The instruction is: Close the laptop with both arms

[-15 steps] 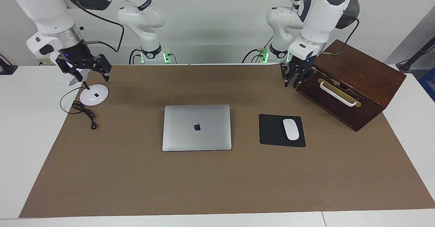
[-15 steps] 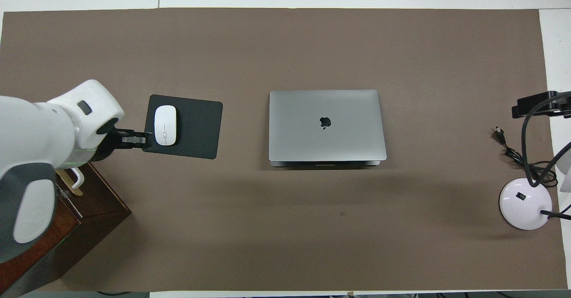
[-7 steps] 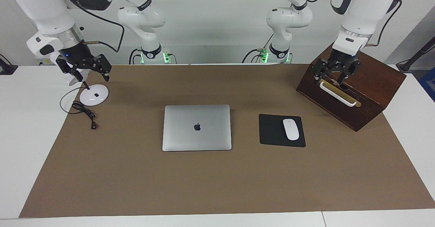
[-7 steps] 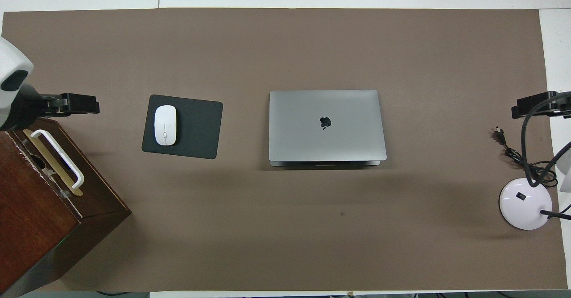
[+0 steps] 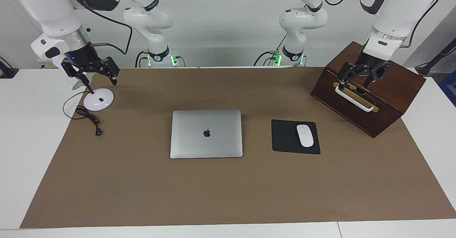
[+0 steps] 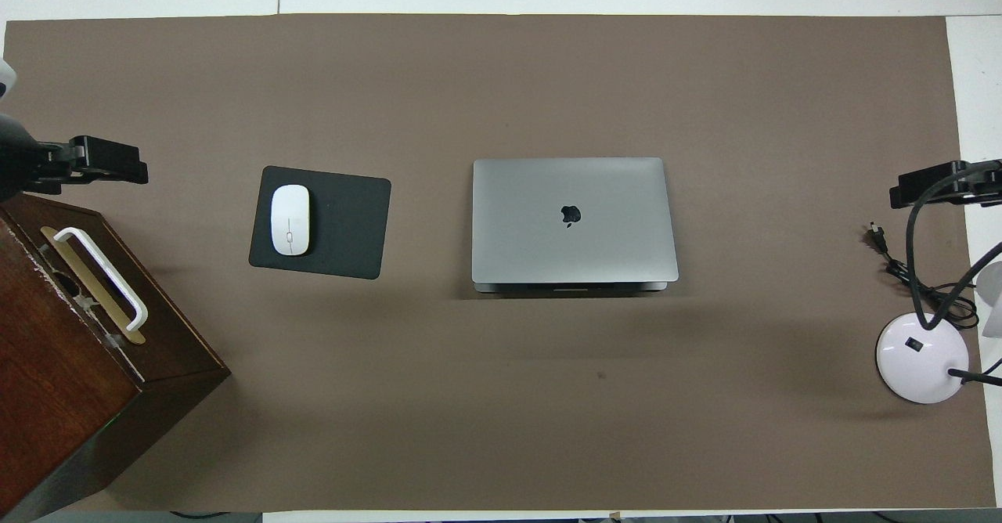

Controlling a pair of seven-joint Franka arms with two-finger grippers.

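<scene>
Though silver-grey, laptop [image 5: 206, 134] lid-down flat

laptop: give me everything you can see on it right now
The laptop is a slim silver-grey slab, metal by its look, with a dark apple logo centred on the lid. The lid is shut, flat on the base; a thin sliver of base edge shows on the side nearer the robots in the overhead view. It lies square on the brown mat mid-table, beside the mouse pad but apart from it. Nothing touches it except the mat.
</scene>
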